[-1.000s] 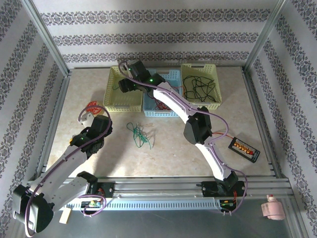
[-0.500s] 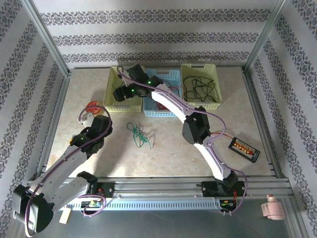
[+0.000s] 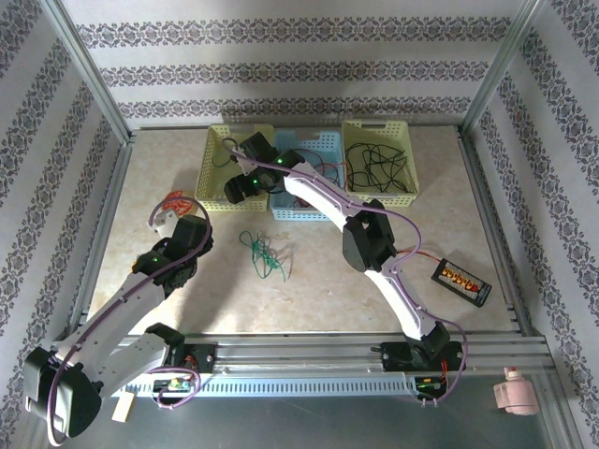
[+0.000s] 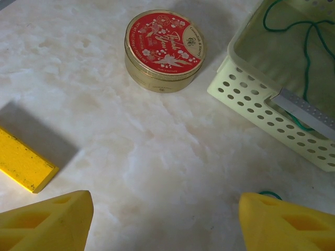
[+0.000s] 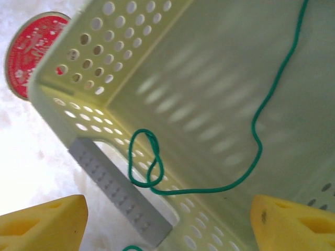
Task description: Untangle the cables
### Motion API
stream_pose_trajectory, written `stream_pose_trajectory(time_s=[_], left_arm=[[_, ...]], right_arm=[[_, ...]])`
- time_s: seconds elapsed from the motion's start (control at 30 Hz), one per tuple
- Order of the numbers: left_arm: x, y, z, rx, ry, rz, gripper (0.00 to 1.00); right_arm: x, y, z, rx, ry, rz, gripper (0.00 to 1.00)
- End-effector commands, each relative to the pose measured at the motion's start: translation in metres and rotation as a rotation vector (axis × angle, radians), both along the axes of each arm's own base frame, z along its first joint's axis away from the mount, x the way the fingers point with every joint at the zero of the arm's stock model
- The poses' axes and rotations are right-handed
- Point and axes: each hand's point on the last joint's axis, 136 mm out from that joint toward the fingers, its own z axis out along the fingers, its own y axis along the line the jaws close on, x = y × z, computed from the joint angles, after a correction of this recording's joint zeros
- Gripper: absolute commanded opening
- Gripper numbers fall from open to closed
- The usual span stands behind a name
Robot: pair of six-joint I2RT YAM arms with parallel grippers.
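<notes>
A green cable (image 5: 246, 167) lies in the pale yellow basket (image 5: 68, 99), and one loop of it lies just inside the basket's near handle. My right gripper (image 5: 167, 206) hovers open just above that loop, over the basket's near edge (image 3: 217, 201). More green cable (image 3: 262, 254) sits tangled on the table. Black cables (image 3: 374, 166) fill the right-hand basket, and red cables (image 3: 304, 196) show in the blue basket. My left gripper (image 4: 165, 201) stands open over bare table near a red round tin (image 4: 165, 49), with nothing between its fingers. Seen from above, this gripper (image 3: 168, 215) is left of the green tangle.
A yellow block (image 4: 23, 164) lies left of my left gripper. A black and orange device (image 3: 460, 281) sits at the table's right side. Metal rails (image 3: 374, 348) frame the table. The three baskets stand in a row at the back.
My right gripper has drawn back from the middle of the yellow basket toward its near edge. The left arm has not moved.
</notes>
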Motion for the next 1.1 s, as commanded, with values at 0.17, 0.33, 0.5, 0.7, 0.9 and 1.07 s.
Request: stream_pose_trajectory(time_s=[0.17,0.33,0.5,0.7,0.9,1.07], left_arm=[[0.025,-0.022,0.009,-0.014,-0.025,-0.125,0.74],[0.046,-0.062,-0.010,-0.075,0.028,-0.305,0.73],[0.056,-0.099,-0.039,-0.110,0.124,-0.479,0.72],[0.054,-0.129,-0.063,-0.117,0.231,-0.621,0.70],[0.049,-0.134,-0.087,-0.129,0.298,-0.634,0.65],[0.044,-0.139,-0.106,-0.154,0.357,-0.639,0.62]], right_arm=[[-0.021,-0.020,0.102,0.013,-0.229,0.008,0.78],[-0.071,-0.065,0.108,0.037,-0.201,-0.009,0.69],[-0.142,-0.111,0.057,0.003,-0.041,0.062,0.66],[-0.221,-0.126,-0.022,-0.123,0.116,0.230,0.59],[-0.231,-0.111,-0.060,-0.193,0.154,0.284,0.57],[-0.224,-0.099,-0.073,-0.192,0.166,0.300,0.54]])
